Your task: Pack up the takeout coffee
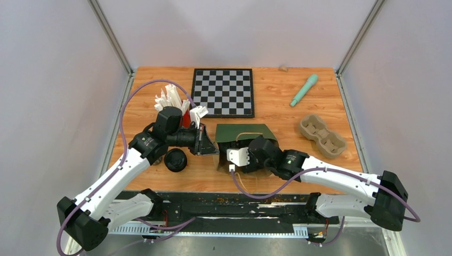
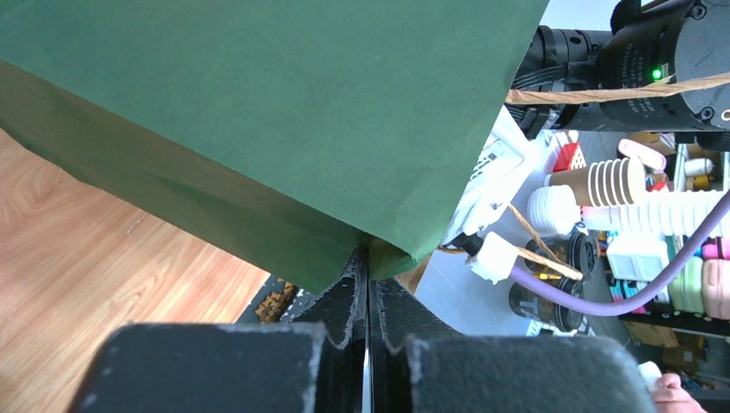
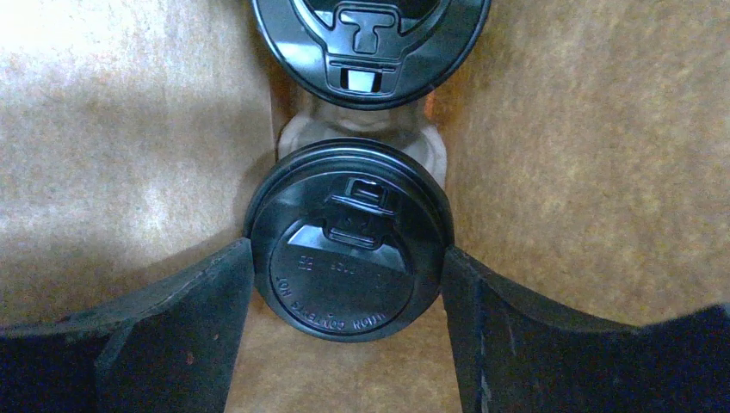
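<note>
Right wrist view: lidded cup (image 3: 349, 245) low inside the paper bag (image 3: 129, 129), second cup (image 3: 370, 43) just beside at 12 o'clock, right gripper (image 3: 346, 254) grasping it at 3 and 9; seat it straight down before releasing, left gripper (image 2: 368, 258) clenched on the bag rim.

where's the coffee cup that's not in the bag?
Top view: the loose cup stands on the table left of centre, close beside the left arm on its near side, left of the green bag.
</note>
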`<state>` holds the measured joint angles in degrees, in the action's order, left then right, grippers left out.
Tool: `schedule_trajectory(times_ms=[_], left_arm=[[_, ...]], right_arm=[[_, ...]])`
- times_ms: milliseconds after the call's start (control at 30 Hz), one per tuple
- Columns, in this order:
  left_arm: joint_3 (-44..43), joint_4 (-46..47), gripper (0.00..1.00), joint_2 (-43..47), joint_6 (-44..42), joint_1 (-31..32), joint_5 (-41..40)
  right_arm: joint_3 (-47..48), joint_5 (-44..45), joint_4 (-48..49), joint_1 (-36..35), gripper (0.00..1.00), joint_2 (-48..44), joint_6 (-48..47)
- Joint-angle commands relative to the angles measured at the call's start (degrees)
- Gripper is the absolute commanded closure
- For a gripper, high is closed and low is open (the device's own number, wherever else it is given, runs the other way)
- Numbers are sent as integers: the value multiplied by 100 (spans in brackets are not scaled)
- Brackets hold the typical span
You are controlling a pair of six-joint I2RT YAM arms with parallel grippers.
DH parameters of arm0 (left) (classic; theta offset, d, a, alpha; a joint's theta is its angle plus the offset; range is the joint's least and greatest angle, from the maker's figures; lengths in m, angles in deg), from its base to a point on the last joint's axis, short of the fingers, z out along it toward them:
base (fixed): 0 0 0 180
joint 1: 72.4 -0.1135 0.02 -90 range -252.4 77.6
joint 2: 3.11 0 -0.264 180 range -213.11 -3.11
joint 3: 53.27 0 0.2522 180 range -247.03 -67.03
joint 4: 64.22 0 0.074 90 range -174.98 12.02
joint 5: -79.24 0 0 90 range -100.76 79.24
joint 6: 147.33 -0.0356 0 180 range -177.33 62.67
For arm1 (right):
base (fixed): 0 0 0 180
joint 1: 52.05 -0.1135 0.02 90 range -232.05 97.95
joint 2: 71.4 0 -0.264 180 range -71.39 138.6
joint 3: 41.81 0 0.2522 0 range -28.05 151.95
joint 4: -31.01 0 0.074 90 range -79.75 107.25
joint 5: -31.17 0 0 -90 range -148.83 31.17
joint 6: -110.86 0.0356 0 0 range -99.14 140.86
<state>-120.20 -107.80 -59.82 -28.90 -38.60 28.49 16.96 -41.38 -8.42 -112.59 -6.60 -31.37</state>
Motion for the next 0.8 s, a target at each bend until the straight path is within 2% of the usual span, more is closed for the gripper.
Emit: schedule_trajectory(times_ms=[0, 767], left_arm=[[9, 232, 100, -21, 68, 40, 162], [-10, 207, 100, -96, 50, 46, 172]], right_arm=[[-74, -64, 276, 57, 25, 15, -58], [-246, -282, 492, 343, 25, 138, -86]])
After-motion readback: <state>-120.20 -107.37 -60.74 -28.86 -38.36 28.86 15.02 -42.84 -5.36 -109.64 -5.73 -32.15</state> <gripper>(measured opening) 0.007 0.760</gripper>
